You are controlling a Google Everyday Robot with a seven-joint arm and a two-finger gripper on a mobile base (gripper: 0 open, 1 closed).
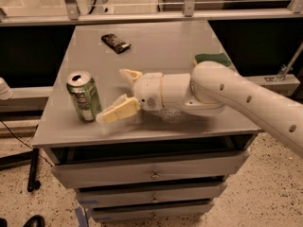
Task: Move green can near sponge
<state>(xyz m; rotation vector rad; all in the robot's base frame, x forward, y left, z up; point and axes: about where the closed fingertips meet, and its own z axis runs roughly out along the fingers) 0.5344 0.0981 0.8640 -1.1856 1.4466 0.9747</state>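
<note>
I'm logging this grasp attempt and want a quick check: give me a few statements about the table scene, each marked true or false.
1. The green can stands upright near the table's front-left corner. True.
2. The gripper is shut on the can. False: its jaws are open, beside the can on its right.
3. The sponge lies at the table's right edge, partly hidden by the arm. True.
4. The dark wrapper lies against the can. False: it lies apart, toward the table's far edge.

A grey metal bench (165, 46) with drawers (151, 169) stands on a speckled terrazzo floor (265, 193); the pincer (124, 94) hovers spread over its front.
</note>
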